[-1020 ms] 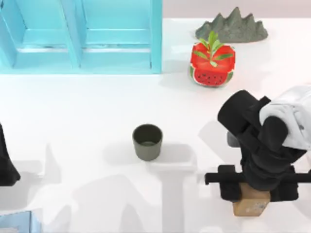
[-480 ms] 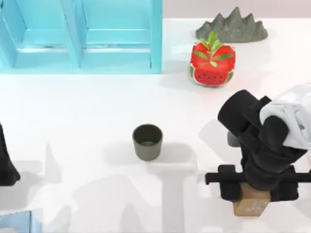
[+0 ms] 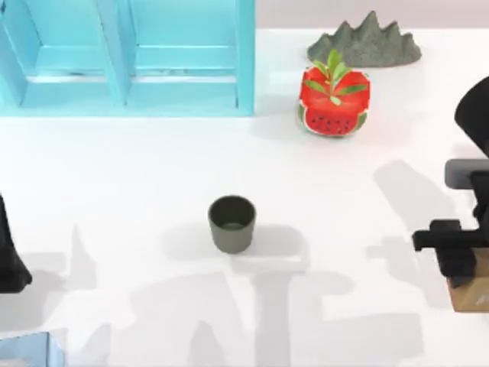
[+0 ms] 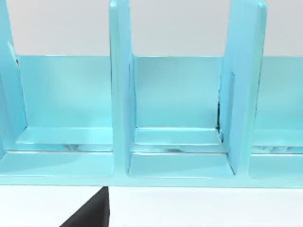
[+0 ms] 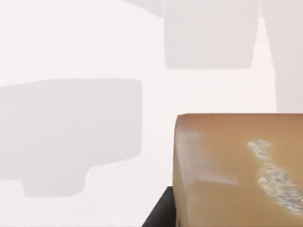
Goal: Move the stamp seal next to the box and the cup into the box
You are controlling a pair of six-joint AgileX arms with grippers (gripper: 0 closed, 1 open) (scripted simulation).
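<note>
Seal (image 3: 472, 292) at the right edge of the top view, lower half, partly cut off by the border. Light-brown, tucked beneath the right gripper (image 3: 467, 267) and pinched between its jaws. In the right wrist view, seal (image 5: 236, 170) large in the lower right, whitish marks on its broad face, a black finger (image 5: 161, 217) against its side, grey shadows on the white table (image 5: 71, 47) behind it.

Well apart from it to the left, cup (image 3: 231, 223) upright just below the centre of the top view, dark olive-grey, open mouth up, standing alone on the table (image 3: 153, 168), touching nothing.

Box (image 3: 126, 92) along the upper left, bright blue, split by upright dividers, well apart from both cup and seal. Seen from the left wrist as a row of open blue compartments (image 4: 118, 94).

Watermelon pot (image 3: 334, 103) with green leaves in the upper right, just right of the box's end. Grey rock (image 3: 365, 42) behind it at the top edge.

Left gripper (image 3: 8, 256) parked at the left edge, lower half. Spread or pressed together: cannot tell.
</note>
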